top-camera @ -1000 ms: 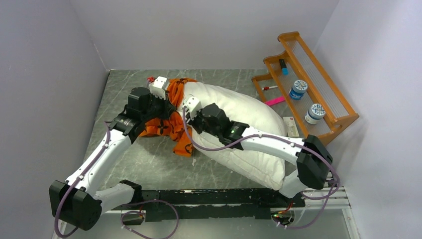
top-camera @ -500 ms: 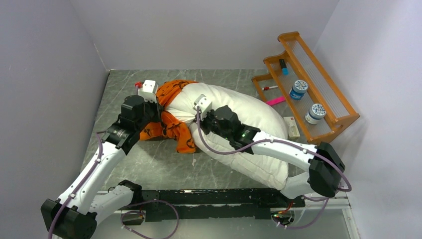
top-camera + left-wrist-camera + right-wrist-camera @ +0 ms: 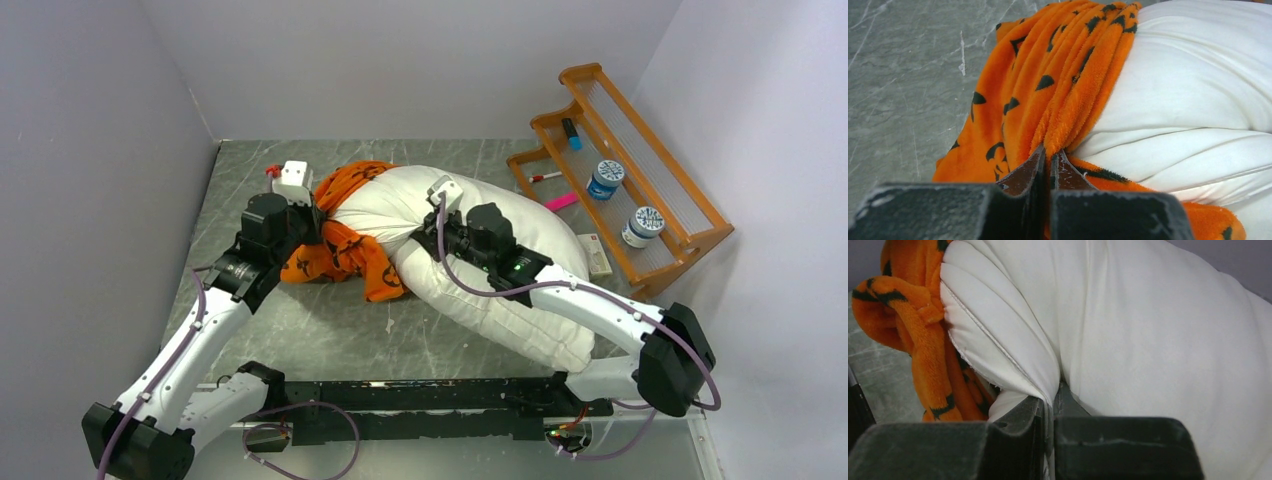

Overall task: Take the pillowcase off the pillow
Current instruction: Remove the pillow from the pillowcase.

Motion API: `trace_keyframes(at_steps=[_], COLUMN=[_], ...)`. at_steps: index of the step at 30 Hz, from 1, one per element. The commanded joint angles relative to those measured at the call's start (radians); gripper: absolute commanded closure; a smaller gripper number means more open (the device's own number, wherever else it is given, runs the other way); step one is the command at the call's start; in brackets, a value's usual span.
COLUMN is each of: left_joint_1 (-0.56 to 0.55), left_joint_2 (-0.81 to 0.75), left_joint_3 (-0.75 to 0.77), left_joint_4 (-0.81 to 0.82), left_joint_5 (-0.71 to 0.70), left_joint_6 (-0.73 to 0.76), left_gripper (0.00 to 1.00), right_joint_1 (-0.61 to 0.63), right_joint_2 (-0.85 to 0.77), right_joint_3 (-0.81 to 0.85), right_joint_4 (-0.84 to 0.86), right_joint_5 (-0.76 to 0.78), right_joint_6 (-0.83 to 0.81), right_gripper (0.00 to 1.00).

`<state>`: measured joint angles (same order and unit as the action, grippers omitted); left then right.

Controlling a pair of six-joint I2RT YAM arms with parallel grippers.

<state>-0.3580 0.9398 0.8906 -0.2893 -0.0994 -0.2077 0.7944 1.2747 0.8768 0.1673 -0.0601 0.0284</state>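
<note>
The white pillow lies slantwise across the table, its left end still wrapped by the bunched orange pillowcase with dark motifs. My left gripper is shut on a fold of the pillowcase, pinched between the fingertips. My right gripper is shut on a pinch of the pillow's white cloth beside the pillowcase. In the left wrist view the pillow fills the right side.
A wooden rack with two jars, a pen and a marker stands at the right, close to the pillow. A small white box lies by its foot. Grey walls close in at left and back.
My right gripper has dragged the pillow rightward, baring more white cloth. My left gripper, holding the pillowcase, has drawn back to the left; the orange fabric now bunches on the pillow's left end.
</note>
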Motion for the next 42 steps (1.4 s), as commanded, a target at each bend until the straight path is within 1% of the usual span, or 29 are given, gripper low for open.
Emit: trace_keyframes(at_steps=[1,8,13,16,24,26,28,32,35,36,38,42], left_joint_1=[0.101,0.122,0.131,0.141,0.148,0.149,0.149,0.149,0.149,0.149,0.149,0.149], left_joint_2=[0.000,0.008,0.011,0.018,0.039,0.043,0.044,0.031,0.022,0.019,0.014,0.006], left_joint_3=[-0.022,-0.028,-0.035,-0.040,-0.044,-0.046,-0.045,-0.045,-0.045,-0.046,-0.044,-0.048], left_joint_4=[-0.104,-0.099,-0.091,-0.082,-0.073,-0.071,-0.071,-0.066,-0.062,-0.061,-0.055,-0.035], left_joint_5=[-0.326,-0.359,-0.412,-0.420,-0.372,-0.362,-0.363,-0.359,-0.348,-0.341,-0.322,-0.238], left_joint_6=[0.051,0.034,0.029,0.025,0.032,0.034,0.034,0.039,0.041,0.043,0.047,0.061], left_gripper=[0.95,0.95,0.95,0.95,0.95,0.95,0.95,0.78,0.60,0.56,0.52,0.46], right_joint_1=[-0.162,-0.170,-0.170,-0.170,-0.151,-0.125,-0.089,0.015,0.080,0.103,0.145,0.218], right_joint_2=[-0.119,-0.133,-0.139,-0.143,-0.143,-0.145,-0.148,-0.156,-0.151,-0.150,-0.149,-0.129], right_joint_3=[-0.042,-0.048,-0.041,-0.035,-0.016,-0.017,-0.022,-0.049,-0.071,-0.079,-0.100,-0.116], right_joint_4=[-0.073,-0.045,-0.037,-0.038,-0.065,-0.093,-0.127,-0.193,-0.227,-0.233,-0.240,-0.297], right_joint_5=[0.263,0.170,0.110,0.067,-0.262,-0.307,-0.312,-0.287,-0.288,-0.291,-0.286,-0.294], right_joint_6=[0.048,0.064,0.052,0.035,-0.070,-0.105,-0.142,-0.201,-0.216,-0.220,-0.221,-0.227], right_gripper=[1.00,1.00,1.00,1.00,1.00,1.00,1.00,1.00,1.00,1.00,1.00,1.00])
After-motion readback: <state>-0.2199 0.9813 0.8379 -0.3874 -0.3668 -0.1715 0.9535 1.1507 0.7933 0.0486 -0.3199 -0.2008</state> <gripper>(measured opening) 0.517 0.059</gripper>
